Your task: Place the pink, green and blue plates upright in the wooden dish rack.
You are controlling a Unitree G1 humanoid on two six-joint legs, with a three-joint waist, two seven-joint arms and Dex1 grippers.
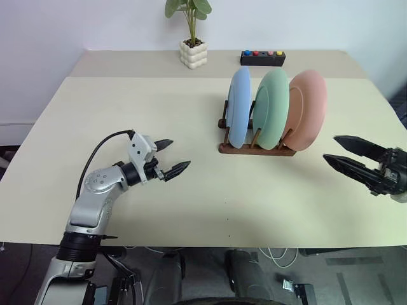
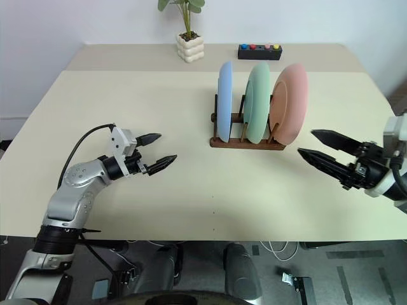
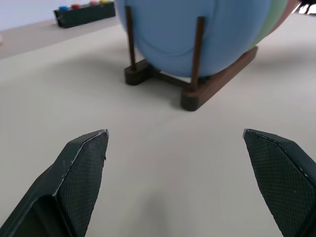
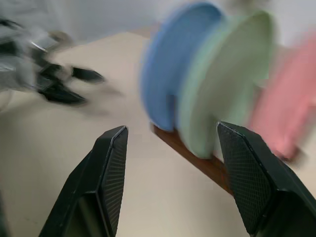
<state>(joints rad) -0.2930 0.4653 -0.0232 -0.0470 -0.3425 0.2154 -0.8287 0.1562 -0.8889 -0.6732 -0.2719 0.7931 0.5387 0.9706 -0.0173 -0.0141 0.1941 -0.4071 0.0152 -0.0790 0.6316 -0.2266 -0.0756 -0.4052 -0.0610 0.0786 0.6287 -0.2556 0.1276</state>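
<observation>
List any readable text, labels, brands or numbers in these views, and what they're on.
None readable.
Black box with coloured buttons: no lettering visible.
Blue plate, green plate, pink plate, wooden dish rack, white plant pot: all plain.
Left pincer, right pincer: unmarked.

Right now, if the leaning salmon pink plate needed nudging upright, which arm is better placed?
Right, probably: the right gripper, jaws open and empty, hangs just beside the salmon pink round plate at the dark wooden rack's near end; the left gripper faces the light blue plate.
</observation>
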